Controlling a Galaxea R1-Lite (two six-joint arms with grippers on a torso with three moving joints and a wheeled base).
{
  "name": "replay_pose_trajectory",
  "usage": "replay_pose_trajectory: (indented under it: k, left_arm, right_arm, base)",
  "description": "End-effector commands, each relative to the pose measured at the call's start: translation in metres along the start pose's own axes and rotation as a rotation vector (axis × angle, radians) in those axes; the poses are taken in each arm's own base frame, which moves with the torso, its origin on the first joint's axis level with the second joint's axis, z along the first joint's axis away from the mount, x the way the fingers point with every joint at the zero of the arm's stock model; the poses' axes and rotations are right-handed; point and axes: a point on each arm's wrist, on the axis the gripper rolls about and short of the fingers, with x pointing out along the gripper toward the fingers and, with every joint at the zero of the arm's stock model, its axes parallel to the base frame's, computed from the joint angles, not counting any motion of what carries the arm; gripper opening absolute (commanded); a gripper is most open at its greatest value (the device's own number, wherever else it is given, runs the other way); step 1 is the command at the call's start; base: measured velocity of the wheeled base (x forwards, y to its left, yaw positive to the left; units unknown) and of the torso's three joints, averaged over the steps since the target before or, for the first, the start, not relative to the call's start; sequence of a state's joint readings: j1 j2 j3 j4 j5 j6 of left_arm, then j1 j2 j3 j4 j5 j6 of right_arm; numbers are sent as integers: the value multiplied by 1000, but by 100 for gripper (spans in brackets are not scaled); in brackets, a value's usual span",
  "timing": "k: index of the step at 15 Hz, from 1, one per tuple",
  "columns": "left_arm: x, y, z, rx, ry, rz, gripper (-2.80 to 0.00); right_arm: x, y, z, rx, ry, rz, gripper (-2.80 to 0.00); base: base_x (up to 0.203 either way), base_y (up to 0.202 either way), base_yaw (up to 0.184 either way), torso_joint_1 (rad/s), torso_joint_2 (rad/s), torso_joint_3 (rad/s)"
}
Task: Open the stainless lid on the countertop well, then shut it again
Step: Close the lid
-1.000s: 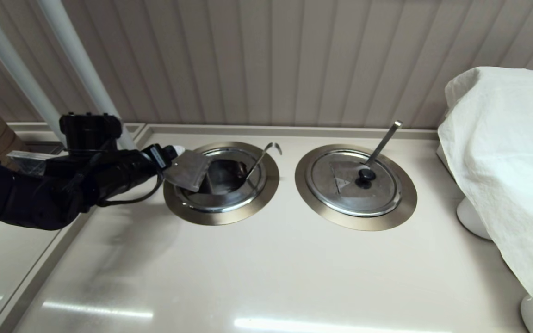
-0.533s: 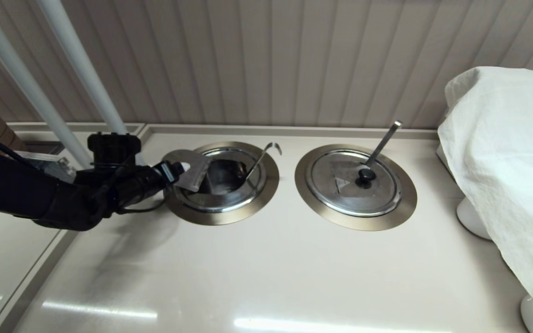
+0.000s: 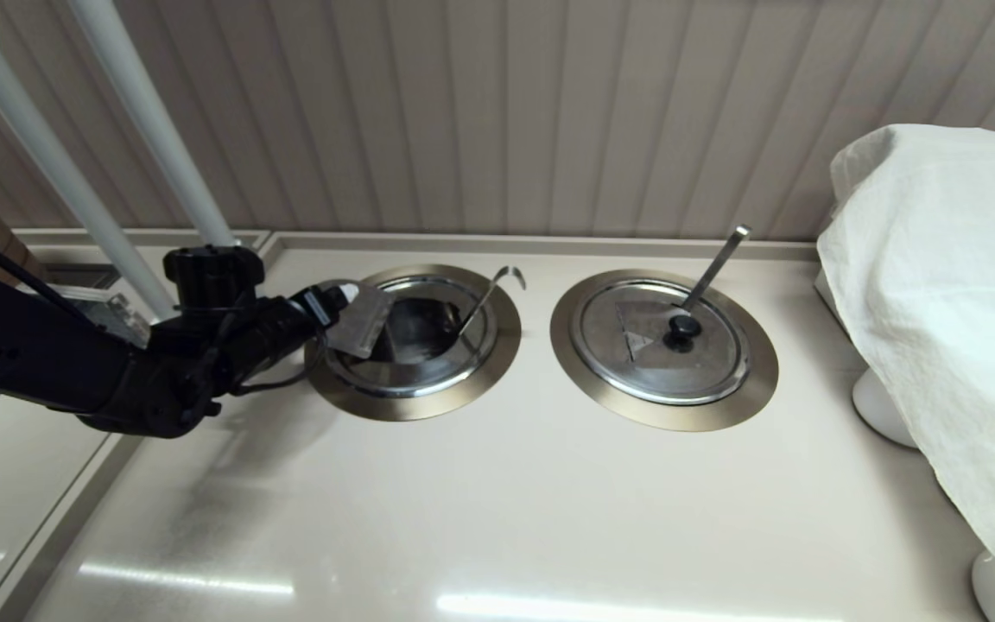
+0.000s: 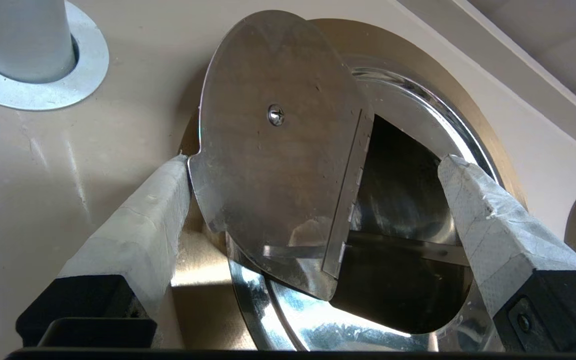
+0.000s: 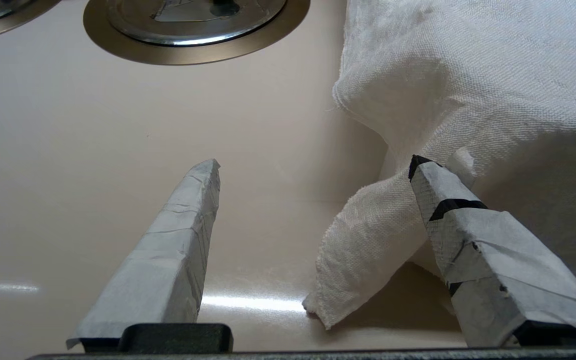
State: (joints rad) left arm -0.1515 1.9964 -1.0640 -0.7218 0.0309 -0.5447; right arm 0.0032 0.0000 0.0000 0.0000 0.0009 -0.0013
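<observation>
The stainless lid (image 3: 362, 318) is folded open: its left half stands tilted up over the left rim, underside and centre screw showing (image 4: 278, 165). The countertop well (image 3: 428, 402) lies open and dark on its right side, with the thin hook-tipped ladle rod (image 3: 484, 298) leaning out at the back. My left gripper (image 3: 338, 302) is at the well's left rim, open, its fingers wide on either side of the raised half (image 4: 316, 160). One finger (image 4: 153, 220) touches the lid's notched edge. The lid's black knob is hidden.
The twin lid (image 3: 660, 339) with black knob and flat ladle handle (image 3: 716, 259) lies closed to the right. A white cloth (image 3: 938, 302) covers things at the far right; my right gripper (image 5: 315, 162) hangs open beside it. A white pole (image 3: 152, 121) rises behind my left arm.
My left arm has dropped lower and swung in toward the well's left rim. The raised lid half now stands steeper and looks narrower than a second ago.
</observation>
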Motion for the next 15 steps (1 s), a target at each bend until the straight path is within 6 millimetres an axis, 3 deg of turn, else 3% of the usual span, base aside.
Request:
replay_pose_trajectory:
  k: [1, 8, 15]
  left_arm:
    - [1, -1, -1, -12, 2, -7, 0]
    - [-6, -9, 3, -17, -9, -37, 0]
    - [-19, -48, -5, 7, -5, -150, 0]
  right_arm:
    - [0, 0, 0, 0, 0, 1, 0]
    - [0, 0, 0, -1, 1, 1, 0]
    - [0, 0, 0, 0, 0, -1, 0]
  base:
    - [0, 0, 0, 0, 0, 0]
    - [0, 0, 0, 0, 0, 0]
    - [0, 0, 0, 0, 0, 0]
